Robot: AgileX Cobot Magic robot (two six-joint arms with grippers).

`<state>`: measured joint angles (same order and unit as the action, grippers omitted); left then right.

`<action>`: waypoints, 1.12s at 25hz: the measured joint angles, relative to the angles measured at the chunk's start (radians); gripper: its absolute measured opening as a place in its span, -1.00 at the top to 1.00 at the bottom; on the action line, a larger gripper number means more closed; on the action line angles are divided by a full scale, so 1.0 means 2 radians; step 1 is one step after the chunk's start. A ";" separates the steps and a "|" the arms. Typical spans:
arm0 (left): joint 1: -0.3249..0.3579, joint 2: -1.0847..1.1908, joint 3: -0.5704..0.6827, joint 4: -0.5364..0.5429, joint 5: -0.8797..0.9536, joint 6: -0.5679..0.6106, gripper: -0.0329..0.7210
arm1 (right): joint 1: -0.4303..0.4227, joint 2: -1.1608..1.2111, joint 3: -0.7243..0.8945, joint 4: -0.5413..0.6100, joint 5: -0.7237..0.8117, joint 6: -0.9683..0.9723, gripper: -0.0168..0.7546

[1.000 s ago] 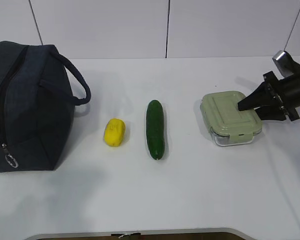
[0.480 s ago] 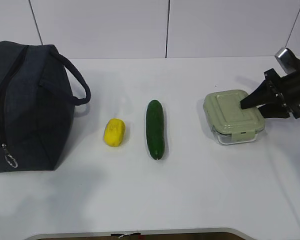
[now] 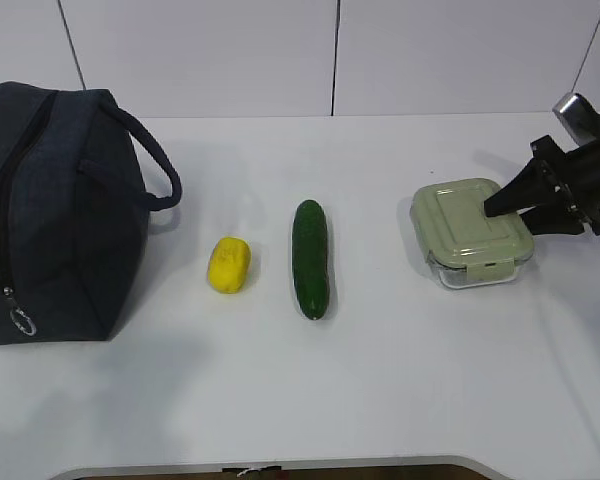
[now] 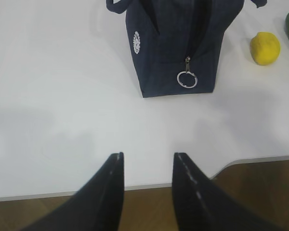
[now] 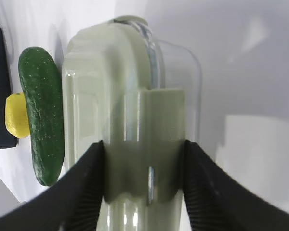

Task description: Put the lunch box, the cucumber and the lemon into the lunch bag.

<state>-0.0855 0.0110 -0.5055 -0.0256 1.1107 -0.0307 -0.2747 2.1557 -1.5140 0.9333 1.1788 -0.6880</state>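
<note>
- Your right gripper [image 3: 500, 205] sits at the right end of the box [image 3: 472, 233], reaching in from the right edge of the table [image 3: 380, 380].
- In the right wrist view its two fingers [image 5: 82, 187] stand on either side of the box [image 5: 130, 125] at the lid's latch, pressed to the lid on both sides; you have a grip on the box, jaws about half apart.
- The box looks slightly raised at its right end in the exterior view, but you cannot tell for sure whether it has left the table.
- Your left gripper [image 4: 147, 166] shows only in its own wrist view: jaws partly apart, nothing between them, hanging above the near table edge [image 4: 62, 144].
- The bag [image 3: 55, 215] stands upright at the far left, zipper open, ring pull [image 4: 187, 79] hanging at its near end; one handle loops out to the right.
- The lemon [image 3: 229, 264] lies just right of the bag, apart from it.
- The cucumber [image 3: 311, 258] lies near the lemon's right, lengthwise front to back, between lemon and box and touching neither.
</note>
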 joint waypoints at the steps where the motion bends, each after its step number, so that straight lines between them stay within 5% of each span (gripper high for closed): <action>1: 0.000 0.000 0.000 0.000 0.000 0.000 0.27 | 0.000 0.000 0.000 0.000 0.000 0.000 0.00; 15: 0.000 0.000 0.000 0.000 0.000 0.000 0.27 | 0.001 -0.014 0.000 -0.002 -0.002 0.015 0.00; 28: 0.000 0.000 0.000 0.000 0.000 0.000 0.27 | 0.044 -0.017 0.000 -0.002 -0.004 0.019 0.00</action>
<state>-0.0855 0.0110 -0.5055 -0.0256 1.1107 -0.0307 -0.1861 2.1222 -1.5140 0.9284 1.1705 -0.6505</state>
